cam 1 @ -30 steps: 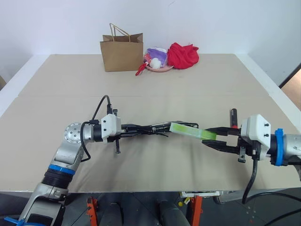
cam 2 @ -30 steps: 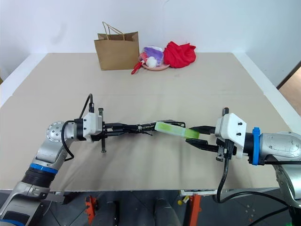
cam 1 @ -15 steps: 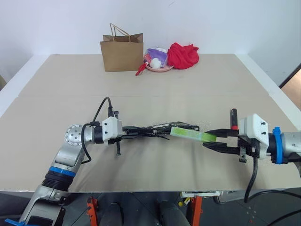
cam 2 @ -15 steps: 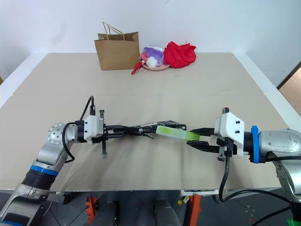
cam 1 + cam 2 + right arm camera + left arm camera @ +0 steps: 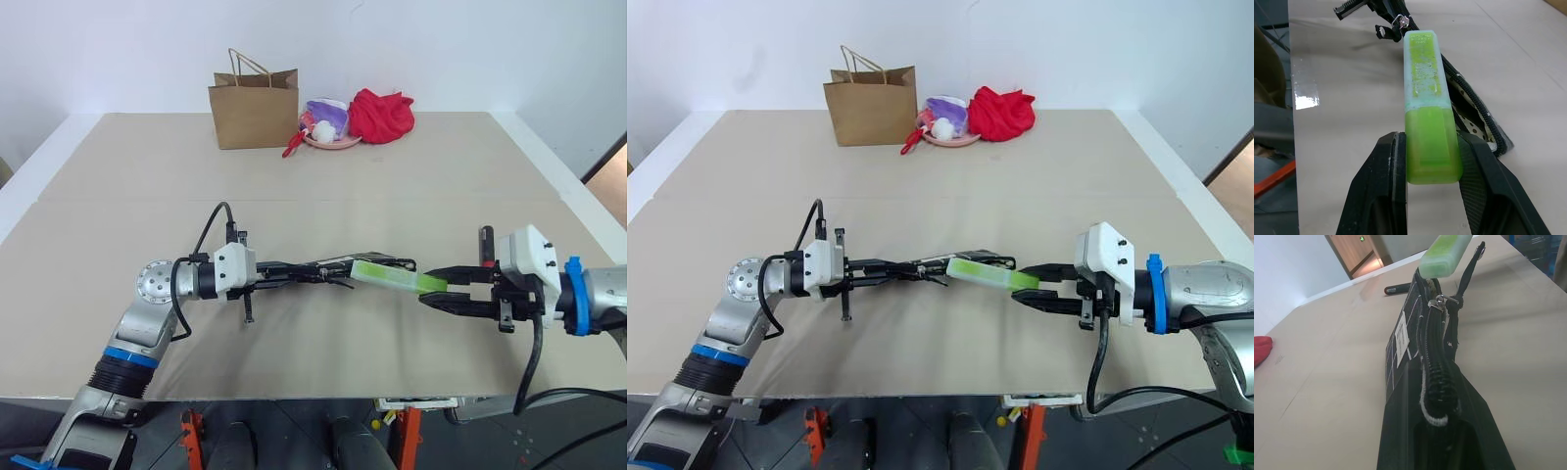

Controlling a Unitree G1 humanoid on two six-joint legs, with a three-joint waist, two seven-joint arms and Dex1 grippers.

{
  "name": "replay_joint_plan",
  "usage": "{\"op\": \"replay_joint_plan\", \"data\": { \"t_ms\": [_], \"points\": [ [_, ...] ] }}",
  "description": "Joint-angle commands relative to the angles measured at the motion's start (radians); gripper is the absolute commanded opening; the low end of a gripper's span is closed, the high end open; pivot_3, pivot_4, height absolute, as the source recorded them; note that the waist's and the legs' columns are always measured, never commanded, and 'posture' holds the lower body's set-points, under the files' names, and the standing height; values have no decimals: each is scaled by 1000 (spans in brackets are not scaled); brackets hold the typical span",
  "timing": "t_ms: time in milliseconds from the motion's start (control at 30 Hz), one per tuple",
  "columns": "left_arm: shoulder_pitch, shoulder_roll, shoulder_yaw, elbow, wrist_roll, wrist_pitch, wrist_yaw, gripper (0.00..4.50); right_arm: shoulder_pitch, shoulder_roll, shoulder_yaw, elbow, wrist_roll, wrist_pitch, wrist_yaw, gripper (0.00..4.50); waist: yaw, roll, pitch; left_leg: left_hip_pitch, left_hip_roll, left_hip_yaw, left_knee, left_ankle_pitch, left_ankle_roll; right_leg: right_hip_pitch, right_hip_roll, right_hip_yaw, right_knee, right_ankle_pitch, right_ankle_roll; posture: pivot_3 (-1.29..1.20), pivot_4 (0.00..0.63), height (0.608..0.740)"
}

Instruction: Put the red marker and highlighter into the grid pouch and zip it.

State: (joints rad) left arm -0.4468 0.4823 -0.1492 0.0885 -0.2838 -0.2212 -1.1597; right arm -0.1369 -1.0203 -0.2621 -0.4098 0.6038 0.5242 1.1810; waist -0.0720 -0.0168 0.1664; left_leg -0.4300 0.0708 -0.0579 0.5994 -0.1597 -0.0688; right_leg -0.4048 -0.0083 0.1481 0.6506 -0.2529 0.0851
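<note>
Lime-green highlighter (image 5: 1427, 122), clamped in my right jaws, nears the grid pouch (image 5: 1415, 340) my left jaws pinch; red marker (image 5: 486, 245) and zipping remain.

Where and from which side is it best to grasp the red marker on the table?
Probably across the black barrel of the red marker, descending from above. It lies flat on the table, with open surface around it, beside the right end effector, which holds the highlighter.
</note>
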Motion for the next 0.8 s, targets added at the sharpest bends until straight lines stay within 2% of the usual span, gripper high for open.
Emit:
{"op": "replay_joint_plan", "data": {
  "t_ms": [33,367,567,800],
  "points": [
    [3,-2,9,-39,-3,-21,11,0,-14,-15,-4,-19,13,3,7,1054,0,0,0,0,0,0,0,0,0,0,0,0,0,0,0,0,150,740],
    [9,1,11,-42,-4,-20,14,0,-10,-24,2,-1,5,3,17,1054,0,0,0,0,0,0,0,0,0,0,0,0,0,0,0,0,150,740],
    [12,0,7,-43,-1,-28,15,0,-46,-14,-3,10,58,93,-17,1054,0,0,0,0,0,0,0,0,0,0,0,0,0,0,0,0,150,740],
    [13,-1,4,-44,-2,-30,19,0,-25,-35,2,17,45,113,2,1054,1,0,0,0,0,0,0,0,0,0,0,0,0,0,0,0,150,740]
  ]
}}
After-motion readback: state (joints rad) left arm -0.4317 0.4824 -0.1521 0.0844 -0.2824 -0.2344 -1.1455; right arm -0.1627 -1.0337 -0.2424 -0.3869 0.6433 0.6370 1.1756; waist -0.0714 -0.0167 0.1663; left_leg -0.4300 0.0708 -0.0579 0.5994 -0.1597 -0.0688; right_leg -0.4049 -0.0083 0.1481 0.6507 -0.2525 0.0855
